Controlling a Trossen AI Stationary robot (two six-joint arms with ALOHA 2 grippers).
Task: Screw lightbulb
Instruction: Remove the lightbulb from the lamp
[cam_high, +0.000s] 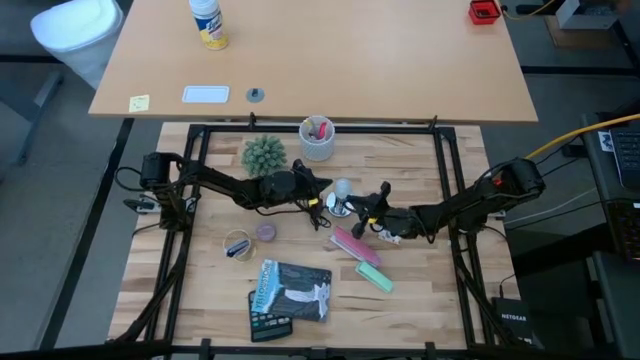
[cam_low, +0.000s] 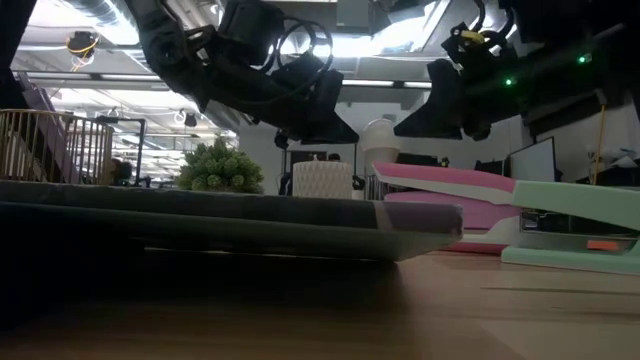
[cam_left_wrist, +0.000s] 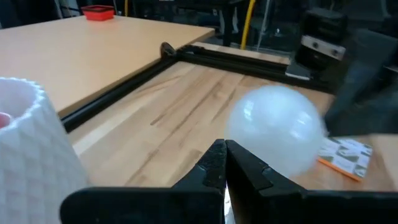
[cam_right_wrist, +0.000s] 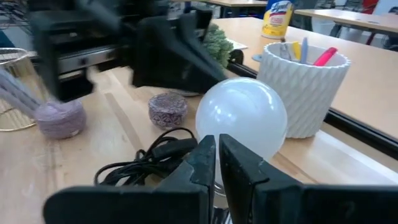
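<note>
The frosted-white lightbulb (cam_high: 342, 188) stands upright, globe up, on the round silver fixture (cam_high: 339, 207) with its black cord (cam_right_wrist: 146, 163), in the middle of the wooden table. My left gripper (cam_high: 322, 197) is shut just left of the bulb, which fills the left wrist view (cam_left_wrist: 277, 127) beyond the fingertips. My right gripper (cam_high: 362, 208) is shut just right of it, low by the fixture, and the bulb (cam_right_wrist: 242, 121) rises behind its fingertips. In the low view the bulb (cam_low: 380, 135) shows between both grippers. My left gripper's shut fingertips (cam_left_wrist: 217, 163) stand close before the bulb's globe; I cannot tell whether they touch it. My right gripper's shut fingertips (cam_right_wrist: 208, 158) hide the bulb's base and the fixture's top; I cannot tell whether they touch either.
A white cup of pens (cam_high: 317, 138) and a green plant (cam_high: 264, 155) stand behind the bulb. Purple yarn (cam_high: 265, 231), a gold wire cup, a pink case (cam_high: 352, 245), a green stapler (cam_high: 375, 277) and a dark packet (cam_high: 290, 295) lie nearer the front edge.
</note>
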